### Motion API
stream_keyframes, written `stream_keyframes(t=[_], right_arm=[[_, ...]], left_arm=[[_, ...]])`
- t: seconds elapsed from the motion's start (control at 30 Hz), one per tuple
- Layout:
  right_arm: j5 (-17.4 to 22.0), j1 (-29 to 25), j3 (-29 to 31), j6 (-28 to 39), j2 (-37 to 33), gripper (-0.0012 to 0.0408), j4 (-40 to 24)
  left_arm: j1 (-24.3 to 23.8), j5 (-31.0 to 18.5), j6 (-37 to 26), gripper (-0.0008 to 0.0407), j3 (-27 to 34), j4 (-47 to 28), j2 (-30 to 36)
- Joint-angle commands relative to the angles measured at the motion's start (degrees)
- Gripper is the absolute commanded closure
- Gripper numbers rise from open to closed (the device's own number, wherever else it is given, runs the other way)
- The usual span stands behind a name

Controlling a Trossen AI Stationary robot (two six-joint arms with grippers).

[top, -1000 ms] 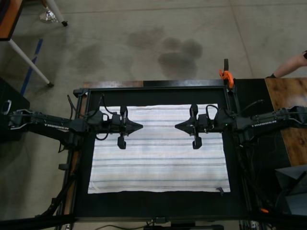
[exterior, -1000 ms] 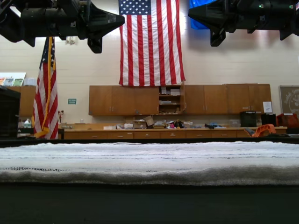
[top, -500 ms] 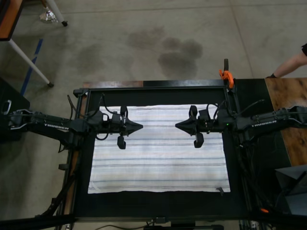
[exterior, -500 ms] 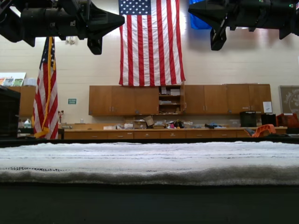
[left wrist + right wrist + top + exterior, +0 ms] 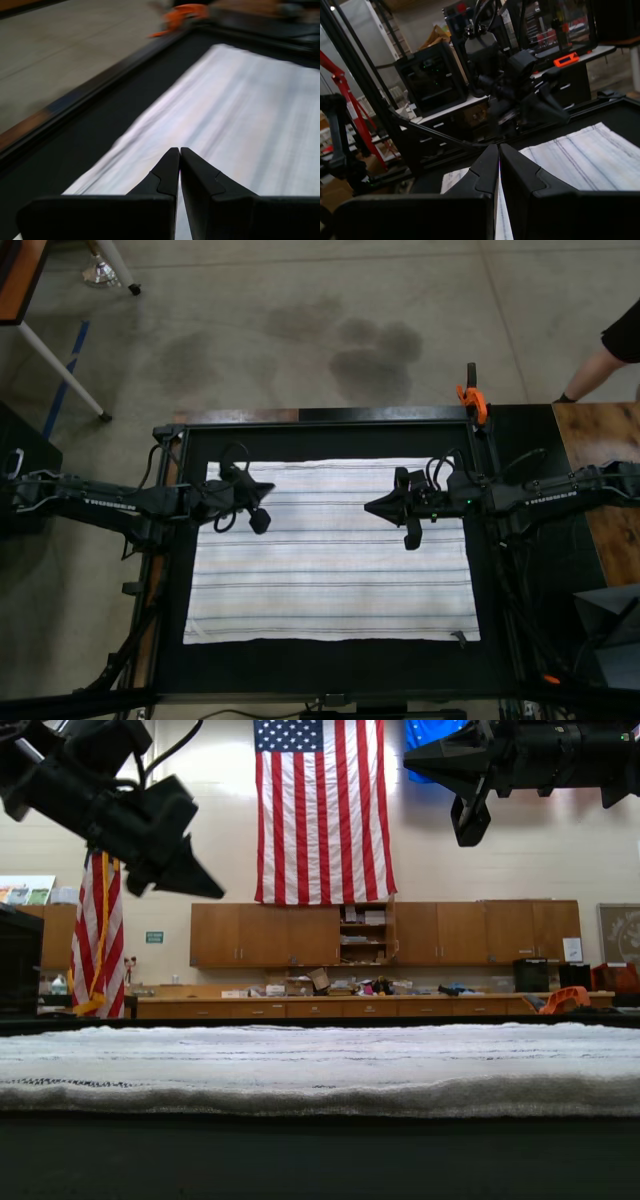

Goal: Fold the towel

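While the large white rectangular towel with thin dark and pale stripes (image 5: 330, 570) lies spread flat and unfolded on the black-topped bench (image 5: 330, 655), both arms hang above its far half without touching it. The towel covers most of the bench surface, its stripes running from one arm's side to the other.

In the top view, the left end effector (image 5: 268, 489) sits over the towel's far corner area on that view's left. Its fingers are pressed together, as the left wrist view shows (image 5: 179, 155), and it holds nothing. In the exterior view it tilts downward (image 5: 212, 888), lower than its partner.

The right end effector (image 5: 368, 507) is on the top view's right and points level toward the other arm. Its fingers also meet tip to tip (image 5: 498, 150), empty.

An orange clamp (image 5: 471, 397) grips the bench frame at the far corner on the top view's right. A person's leg (image 5: 600, 365) shows beyond that corner.
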Motion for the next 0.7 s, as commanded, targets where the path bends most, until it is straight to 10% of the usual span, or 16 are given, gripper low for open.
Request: stream_keyframes(t=[0.0,0.27,0.67], right_arm=[[0.0,0.0,0.0,1.4,0.0,0.0396,0.0],[0.0,0.0,0.0,5.8,0.0,0.0396,-1.4],[0.1,0.0,0.0,8.1,0.0,0.0396,-2.8]], left_arm=[[1.2,-3.8,-4.9,0.0399,0.1,-4.2,-0.7],[10.0,-10.6,-29.8,0.0399,0.1,-29.0,-0.2],[27.6,-1.1,-26.1,0.0384,-0.3,-32.0,5.8]])
